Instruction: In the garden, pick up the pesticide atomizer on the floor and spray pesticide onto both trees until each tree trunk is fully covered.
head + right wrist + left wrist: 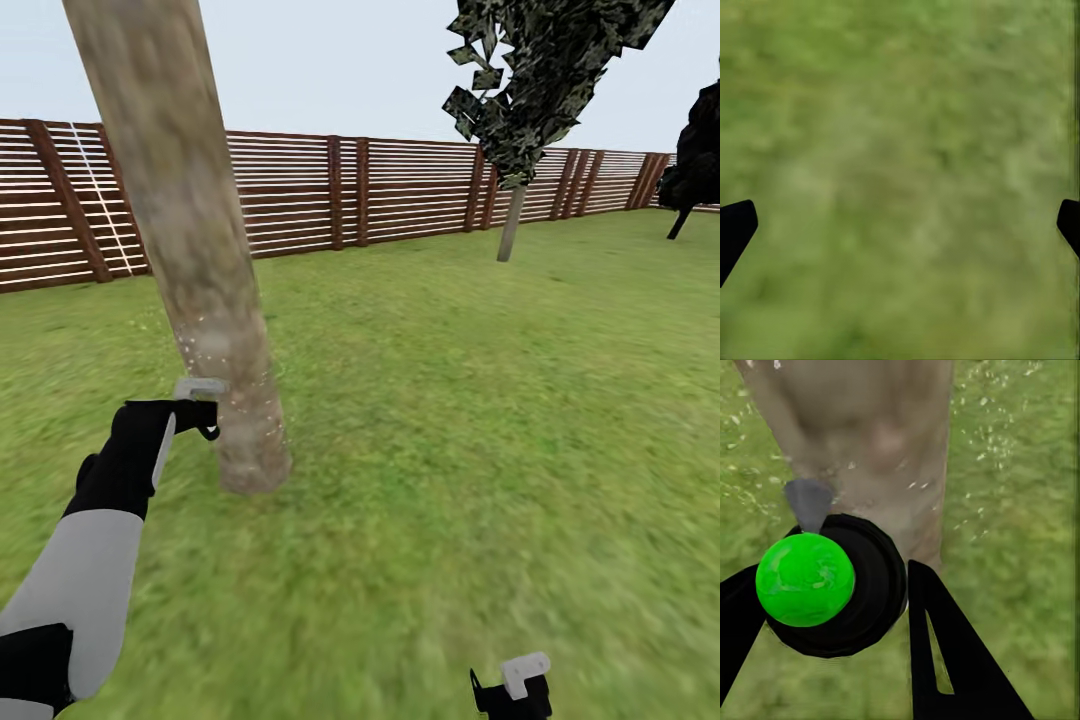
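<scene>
My left gripper (832,611) is shut on the pesticide atomizer (862,585), a round black bottle whose top shows bright green here, with a grey nozzle (808,502) pointing at the near tree trunk (870,442). In the head view the left gripper (200,412) sits just left of that thick pale trunk (195,260), low near its base, where white specks dot the bark (235,375). The second tree (510,222) stands far off by the fence, its canopy (545,70) high up. My right gripper (515,692) hangs low over grass, open and with nothing in it (900,225).
Green lawn (480,420) spreads all around. A brown slat fence (400,190) runs along the back. A black cone-shaped tree (695,160) stands at the far right.
</scene>
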